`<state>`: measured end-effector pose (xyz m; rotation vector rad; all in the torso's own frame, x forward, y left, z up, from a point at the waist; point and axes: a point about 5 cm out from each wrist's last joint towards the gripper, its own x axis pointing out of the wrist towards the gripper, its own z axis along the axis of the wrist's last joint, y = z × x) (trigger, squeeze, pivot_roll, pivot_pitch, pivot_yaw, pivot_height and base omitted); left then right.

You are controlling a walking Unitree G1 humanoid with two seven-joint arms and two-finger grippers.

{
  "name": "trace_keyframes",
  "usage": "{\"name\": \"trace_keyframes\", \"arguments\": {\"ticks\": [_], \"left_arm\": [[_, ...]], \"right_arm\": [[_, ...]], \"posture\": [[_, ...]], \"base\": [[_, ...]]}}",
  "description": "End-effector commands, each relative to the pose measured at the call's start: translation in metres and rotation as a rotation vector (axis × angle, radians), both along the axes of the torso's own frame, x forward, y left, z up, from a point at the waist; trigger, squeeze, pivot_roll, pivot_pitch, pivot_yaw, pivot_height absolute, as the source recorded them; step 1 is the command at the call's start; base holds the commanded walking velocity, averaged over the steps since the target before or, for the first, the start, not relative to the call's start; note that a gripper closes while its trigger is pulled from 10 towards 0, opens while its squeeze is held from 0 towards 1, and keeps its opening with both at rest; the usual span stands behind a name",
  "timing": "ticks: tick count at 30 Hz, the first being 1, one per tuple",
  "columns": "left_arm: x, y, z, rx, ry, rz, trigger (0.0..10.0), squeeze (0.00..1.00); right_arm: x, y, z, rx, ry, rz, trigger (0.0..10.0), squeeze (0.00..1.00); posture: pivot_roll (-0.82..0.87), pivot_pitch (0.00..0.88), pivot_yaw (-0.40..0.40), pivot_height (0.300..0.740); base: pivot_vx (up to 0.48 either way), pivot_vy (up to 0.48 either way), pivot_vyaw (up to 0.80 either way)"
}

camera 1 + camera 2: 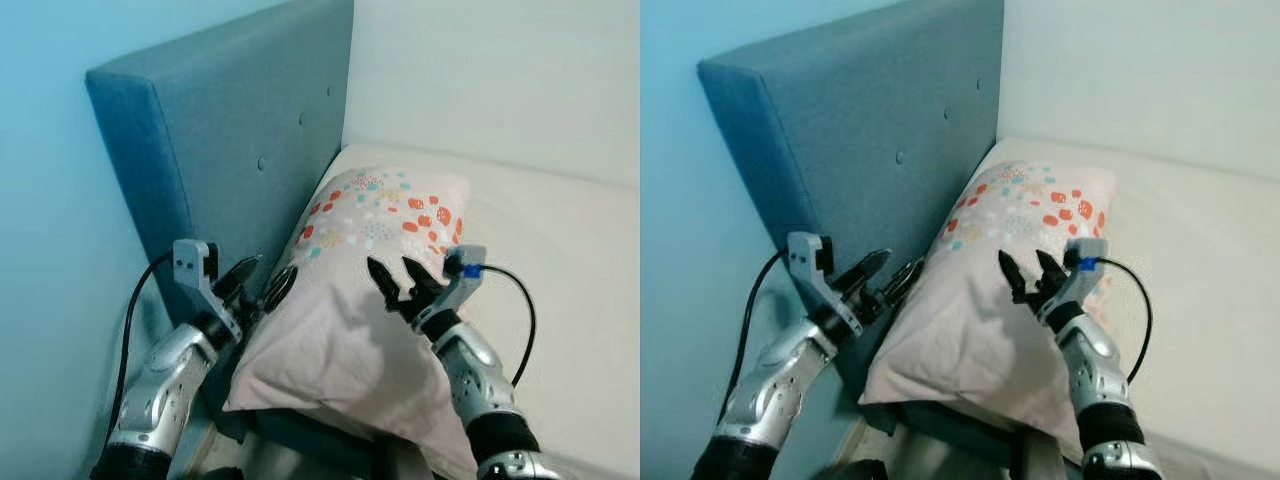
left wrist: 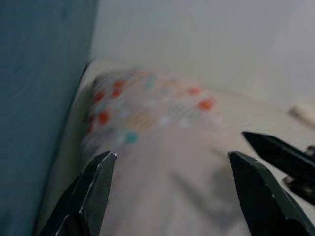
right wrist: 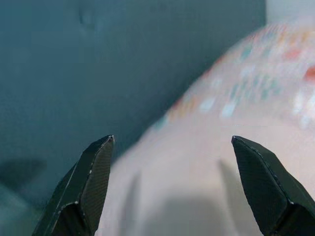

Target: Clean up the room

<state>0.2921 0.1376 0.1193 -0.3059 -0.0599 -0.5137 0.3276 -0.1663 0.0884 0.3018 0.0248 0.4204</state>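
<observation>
Flanking pillow (image 1: 350, 290), left gripper (image 1: 262, 281), right gripper (image 1: 397, 283), blurred dots

We see the blue headboard (image 1: 240, 150) standing upright along the left side of the bed (image 1: 560, 260), and it closes the way on that side. The pillow (image 1: 360, 290) lies against it, so between the pillow and the headboard there is only a narrow gap. Our left gripper (image 1: 258, 283) is at this gap, with its fingers spread, beside the pillow's left edge. Our right gripper (image 1: 398, 282) is above the middle of the pillow, fingers also apart. To the right of the pillow the mattress is bare and gives open room. The pale wall (image 1: 500, 70) closes the far side.
</observation>
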Motion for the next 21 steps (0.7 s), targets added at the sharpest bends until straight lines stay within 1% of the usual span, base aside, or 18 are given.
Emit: {"name": "trace_keyframes", "arguments": {"ticks": [1, 2, 3, 6, 7, 8, 9, 11, 12, 14, 15, 18, 21], "left_arm": [[-0.004, -0.005, -0.013, 0.039, 0.038, 0.023, 10.0, 0.00], [-0.004, -0.005, -0.013, 0.039, 0.038, 0.023, 10.0, 0.00], [-0.008, -0.010, -0.020, 0.073, 0.047, 0.031, 10.0, 0.00], [-0.010, -0.013, -0.024, 0.090, 0.049, 0.037, 10.0, 0.00], [-0.011, -0.015, -0.029, 0.104, 0.062, 0.037, 10.0, 0.00], [-0.012, -0.016, -0.033, 0.128, 0.080, 0.033, 10.0, 0.00], [-0.012, -0.018, -0.039, 0.178, 0.101, 0.031, 10.0, 0.00], [-0.012, -0.019, -0.039, 0.178, 0.099, 0.027, 10.0, 0.00], [-0.011, -0.020, -0.038, 0.161, 0.086, 0.027, 10.0, 0.00], [-0.011, -0.020, -0.037, 0.153, 0.080, 0.029, 10.0, 0.00], [-0.010, -0.020, -0.036, 0.153, 0.068, 0.026, 10.0, 0.00], [-0.009, -0.019, -0.038, 0.166, 0.069, 0.022, 10.0, 0.00], [-0.010, -0.017, -0.051, 0.204, 0.102, 0.026, 10.0, 0.00]], "right_arm": [[-0.013, 0.003, -0.024, -0.029, 0.087, 0.026, 10.0, 0.00], [-0.013, 0.003, -0.024, -0.029, 0.087, 0.026, 10.0, 0.00], [-0.017, 0.003, -0.029, -0.038, 0.110, 0.033, 10.0, 0.00], [-0.020, 0.002, -0.031, -0.041, 0.118, 0.038, 10.0, 0.00], [-0.020, 0.003, -0.031, -0.043, 0.122, 0.040, 10.0, 0.00], [-0.020, 0.003, -0.031, -0.043, 0.124, 0.040, 10.0, 0.00], [-0.020, 0.003, -0.031, -0.045, 0.126, 0.040, 10.0, 0.00], [-0.020, 0.003, -0.031, -0.048, 0.125, 0.041, 10.0, 0.00], [-0.019, 0.003, -0.031, -0.053, 0.124, 0.042, 10.0, 0.00], [-0.019, 0.003, -0.031, -0.054, 0.123, 0.042, 10.0, 0.00], [-0.019, 0.003, -0.033, -0.062, 0.129, 0.040, 10.0, 0.00], [-0.019, 0.002, -0.036, -0.065, 0.141, 0.034, 10.0, 0.00], [-0.024, -0.001, -0.045, -0.077, 0.182, 0.014, 10.0, 0.00]], "posture": [[0.12, 0.000, -0.055, 0.634], [0.12, 0.000, -0.055, 0.634], [0.12, 0.000, -0.059, 0.643], [0.12, 0.000, -0.059, 0.653], [0.12, 0.000, -0.060, 0.658], [0.12, 0.000, -0.060, 0.663], [0.12, 0.000, -0.060, 0.673], [0.12, 0.000, -0.061, 0.678], [0.12, 0.000, -0.060, 0.688], [0.12, 0.000, -0.060, 0.693], [0.12, 0.000, -0.059, 0.703], [0.12, 0.000, -0.059, 0.712], [0.12, 0.000, -0.058, 0.727]], "base": [[0.000, 0.000, 0.00], [0.000, 0.000, 0.00], [0.000, 0.000, 0.00], [0.000, 0.000, 0.00], [0.000, 0.000, 0.00], [0.000, 0.000, 0.00], [-0.341, 0.000, 0.00], [-0.411, 0.000, 0.00], [-0.480, 0.000, 0.00], [-0.480, 0.000, 0.00], [0.000, 0.000, 0.00], [0.000, 0.000, 0.00], [0.000, 0.000, 0.00]]}}
